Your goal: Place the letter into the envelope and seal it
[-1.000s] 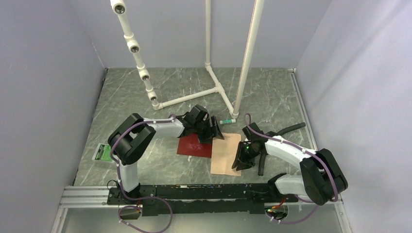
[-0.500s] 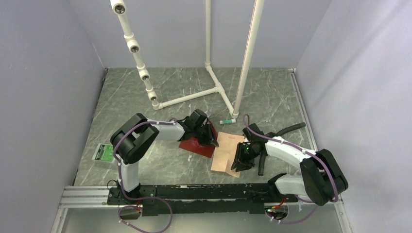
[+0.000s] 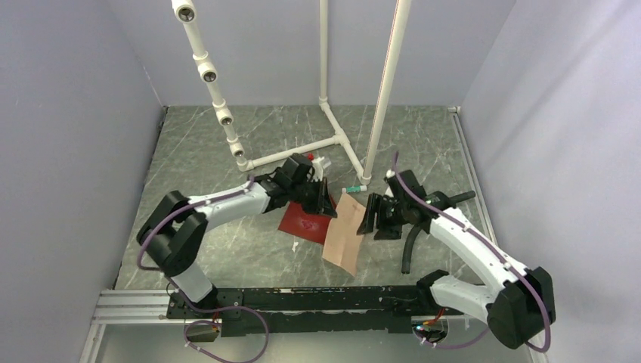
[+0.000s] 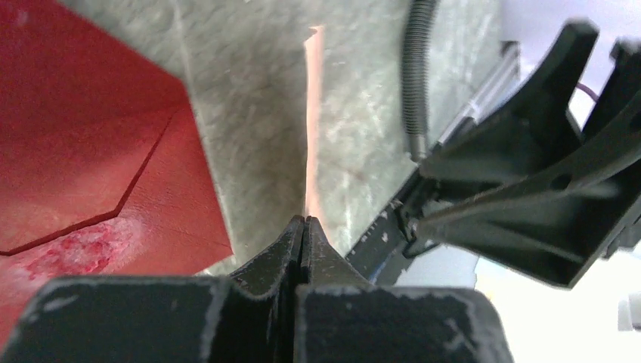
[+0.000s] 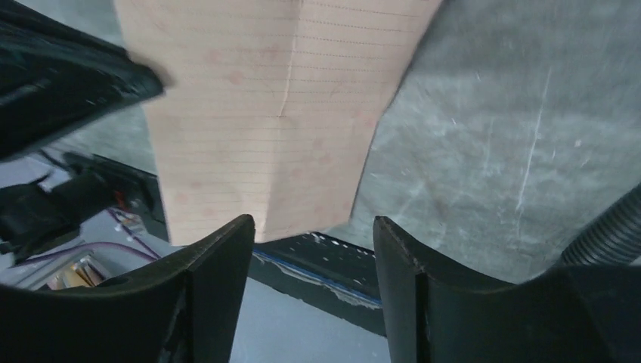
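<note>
Handover: left gripper (image 3: 328, 204) is now pinching the letter (image 3: 344, 234) by its edge, and right gripper (image 3: 369, 215) is spreading, letting go. Letter is hanging tilted between both grippers, envelope (image 3: 302, 221) lying beside the left one, not yet loaded.

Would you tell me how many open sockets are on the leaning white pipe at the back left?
4 sockets, spaced down the leaning pipe: one at its top end, two along the middle, and one near its foot. None seems hidden.
</note>
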Controlling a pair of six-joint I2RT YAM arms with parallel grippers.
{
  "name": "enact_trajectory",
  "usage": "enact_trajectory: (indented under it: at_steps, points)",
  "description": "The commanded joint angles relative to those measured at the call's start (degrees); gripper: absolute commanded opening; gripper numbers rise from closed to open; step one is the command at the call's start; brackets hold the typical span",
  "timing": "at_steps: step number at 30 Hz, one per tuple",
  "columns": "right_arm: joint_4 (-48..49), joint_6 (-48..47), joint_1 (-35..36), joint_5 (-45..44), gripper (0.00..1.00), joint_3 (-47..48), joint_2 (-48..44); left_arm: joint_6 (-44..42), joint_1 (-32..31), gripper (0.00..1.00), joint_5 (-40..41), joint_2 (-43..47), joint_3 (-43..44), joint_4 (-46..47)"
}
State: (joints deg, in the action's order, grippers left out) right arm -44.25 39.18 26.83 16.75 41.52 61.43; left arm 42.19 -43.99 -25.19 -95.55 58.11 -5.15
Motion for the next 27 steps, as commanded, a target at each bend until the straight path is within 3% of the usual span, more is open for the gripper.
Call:
enact_trajectory:
  at_steps: [1, 7, 12, 18, 22, 27]
  points:
    - [-3.13, -4.89, -0.63, -3.23, 0.68, 11.47, -3.25, -13.07, 3.16, 0.03, -9.97, 8.27, 6.39, -9.96]
    - [4.82, -15.01, -0.66, 0.34, 0.89, 20.07, -7.50, -26.68, 5.07, 0.03, -17.64, 15.78, 14.84, -24.73]
    - [11.03, -26.22, -0.73, 8.86, 0.93, 22.70, -9.76, -32.70, 5.24, 0.02, -19.05, 20.16, 20.40, -33.58]
    - [6.38, -35.09, -0.71, 21.53, 0.93, 27.82, -8.55, -36.78, 5.32, 0.02, -26.06, 23.02, 25.56, -39.26]
    - [0.36, -37.34, -0.66, 31.18, 0.87, 31.00, -6.07, -37.96, 5.32, 0.02, -29.78, 23.30, 28.39, -41.75]
    - [0.42, -36.29, -0.58, 36.59, 0.61, 29.87, -6.11, -36.67, 5.32, 0.02, -29.29, 23.83, 28.97, -39.94]
